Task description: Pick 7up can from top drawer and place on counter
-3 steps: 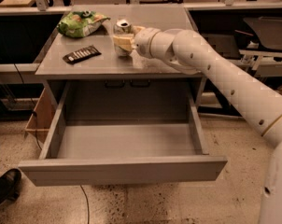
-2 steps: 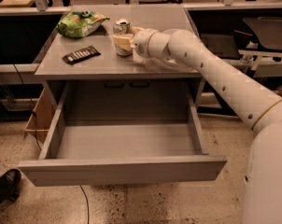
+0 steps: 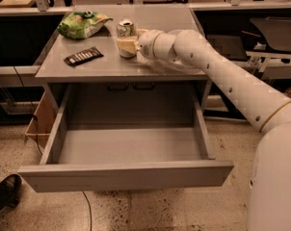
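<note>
7up can [image 3: 125,29] btm half behind gripper [image 3: 127,42] on counter [image 3: 102,64]; arm base [image 3: 275,177] beyond rt edge

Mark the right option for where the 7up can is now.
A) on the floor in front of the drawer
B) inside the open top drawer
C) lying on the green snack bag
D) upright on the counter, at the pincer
D: the 7up can stands upright on the counter, with the pincer against its lower part, outside the open top drawer.

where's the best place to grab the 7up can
Its round side wall at mid-height, from the right: the can stands upright on the counter, and the green bag crowds its left. The gripper is at its front right.
</note>
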Motion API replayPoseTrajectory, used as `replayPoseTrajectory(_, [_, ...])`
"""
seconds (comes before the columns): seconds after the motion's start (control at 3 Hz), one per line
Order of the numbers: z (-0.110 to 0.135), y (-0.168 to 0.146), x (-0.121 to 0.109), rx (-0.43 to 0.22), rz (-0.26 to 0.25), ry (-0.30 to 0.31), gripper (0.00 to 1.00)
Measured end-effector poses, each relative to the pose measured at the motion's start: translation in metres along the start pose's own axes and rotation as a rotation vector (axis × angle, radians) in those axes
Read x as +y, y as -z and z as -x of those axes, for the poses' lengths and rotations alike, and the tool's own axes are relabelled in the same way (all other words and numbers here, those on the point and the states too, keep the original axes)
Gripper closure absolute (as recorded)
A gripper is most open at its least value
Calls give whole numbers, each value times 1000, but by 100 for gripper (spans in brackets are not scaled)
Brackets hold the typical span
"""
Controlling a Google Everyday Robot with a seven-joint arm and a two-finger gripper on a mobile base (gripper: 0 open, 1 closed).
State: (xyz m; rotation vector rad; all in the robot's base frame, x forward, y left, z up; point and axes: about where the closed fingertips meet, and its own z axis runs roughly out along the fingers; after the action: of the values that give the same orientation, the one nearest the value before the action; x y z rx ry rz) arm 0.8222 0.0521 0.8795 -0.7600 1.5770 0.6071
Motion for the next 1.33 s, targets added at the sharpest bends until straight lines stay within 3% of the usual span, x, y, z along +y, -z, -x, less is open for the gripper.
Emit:
replayPoseTrajectory(0.33, [-14,-1,6,20,26,-1,4])
replayPoseTrajectory(1.0, [-35,22,28,77,98,33,0])
replayPoseTrajectory(1.33, [-23,56,40,110,136,99,0])
